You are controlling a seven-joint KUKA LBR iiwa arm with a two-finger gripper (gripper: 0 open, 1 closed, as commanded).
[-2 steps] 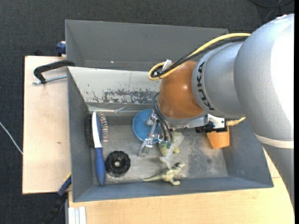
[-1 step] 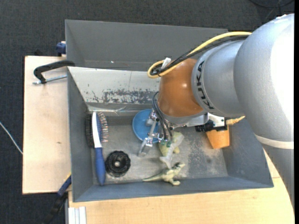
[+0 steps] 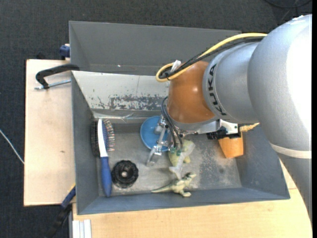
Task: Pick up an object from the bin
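My gripper (image 3: pixel 159 145) hangs low in the middle of the bin, under the arm's orange cover. It is at the lower right edge of a blue round dish (image 3: pixel 147 132). A pale yellow-green lumpy toy (image 3: pixel 179 155) lies just to its right, touching or nearly touching it. A yellow-green toy lizard (image 3: pixel 176 185) lies near the front wall, below the gripper. I see nothing clearly held.
A brush with a blue handle and white head (image 3: pixel 103 155) lies along the left wall, with a black round cap (image 3: pixel 124 173) beside it. An orange cup (image 3: pixel 231 147) sits at the right, partly under the arm, which covers the bin's right half.
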